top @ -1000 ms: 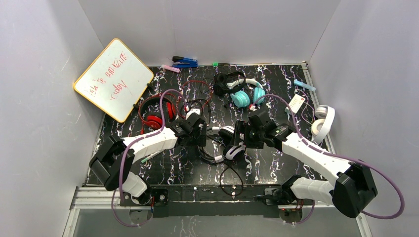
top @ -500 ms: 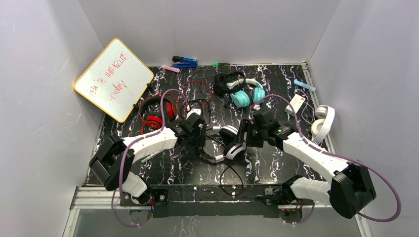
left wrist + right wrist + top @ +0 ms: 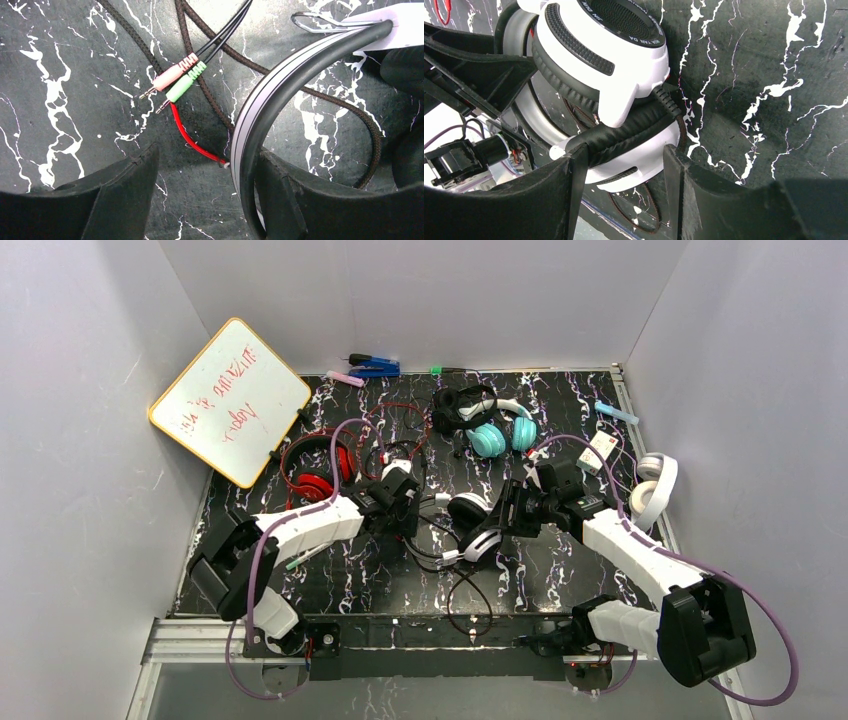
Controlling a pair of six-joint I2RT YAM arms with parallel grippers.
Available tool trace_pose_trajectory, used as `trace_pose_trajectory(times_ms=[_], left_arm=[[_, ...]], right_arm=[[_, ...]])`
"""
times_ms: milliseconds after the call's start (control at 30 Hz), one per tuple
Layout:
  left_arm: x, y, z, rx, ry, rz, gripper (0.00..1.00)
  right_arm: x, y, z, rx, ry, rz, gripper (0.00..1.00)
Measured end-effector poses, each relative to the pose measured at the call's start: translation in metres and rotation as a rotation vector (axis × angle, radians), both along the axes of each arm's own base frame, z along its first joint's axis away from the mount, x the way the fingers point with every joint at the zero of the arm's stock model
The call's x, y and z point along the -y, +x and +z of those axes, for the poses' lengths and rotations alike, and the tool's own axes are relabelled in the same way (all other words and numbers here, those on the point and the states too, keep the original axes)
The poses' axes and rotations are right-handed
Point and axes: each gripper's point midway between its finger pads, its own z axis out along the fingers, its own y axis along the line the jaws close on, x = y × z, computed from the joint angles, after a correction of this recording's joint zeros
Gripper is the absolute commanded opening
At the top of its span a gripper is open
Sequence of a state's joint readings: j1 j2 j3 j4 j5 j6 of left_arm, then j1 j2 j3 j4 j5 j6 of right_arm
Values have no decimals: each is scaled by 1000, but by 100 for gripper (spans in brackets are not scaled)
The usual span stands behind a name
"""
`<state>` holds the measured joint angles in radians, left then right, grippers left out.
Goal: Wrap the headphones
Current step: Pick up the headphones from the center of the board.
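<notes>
Fingers [image 3: 549, 200] of the right gripper [image 3: 621, 165] are around an ear cup of the white-and-black headphones [image 3: 470, 525] at the middle of the desk [image 3: 540, 580]; the left gripper [image 3: 205, 170] gapes astride their band. A lift now could snag the loose braided cord [image 3: 127, 32] and drag the pink and green plugs [image 3: 172, 82].

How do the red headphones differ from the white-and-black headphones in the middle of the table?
Colour: the red headphones are red; the white-and-black headphones have white cups with black pads. Place: the red headphones lie at the left near the whiteboard, apart from both tools; the white-and-black headphones lie in the middle, one cup between the fingers of the right tool, the band inside the open left tool. Both have cords lying loose, not wrapped.
</notes>
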<state>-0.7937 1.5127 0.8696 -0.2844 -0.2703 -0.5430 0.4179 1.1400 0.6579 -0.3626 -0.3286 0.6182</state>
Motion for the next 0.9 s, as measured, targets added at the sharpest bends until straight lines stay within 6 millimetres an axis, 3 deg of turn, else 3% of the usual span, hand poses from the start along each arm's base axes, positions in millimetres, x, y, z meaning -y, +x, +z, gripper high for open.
trace_pose_trajectory(times_ms=[167,267,333,433,733,900], left_arm=[[3,3,-2,-10,9,3,56],[7,4,-6,-25,3,10,38],[11,3,-8,-41,-9,11,21],[22,4,-7,-55,-40,4,0],[8,-2,-3,-76,15,13,0],[-1,-4,25,-39,12,27,0]], right_arm=[[0,0,0,4,2,10,64],[0,-1,0,5,3,14,64],[0,-1,1,4,5,16,64],[-1,-1,1,3,8,19,69],[6,-10,10,33,-13,42,95],[11,0,59,213,0,42,99]])
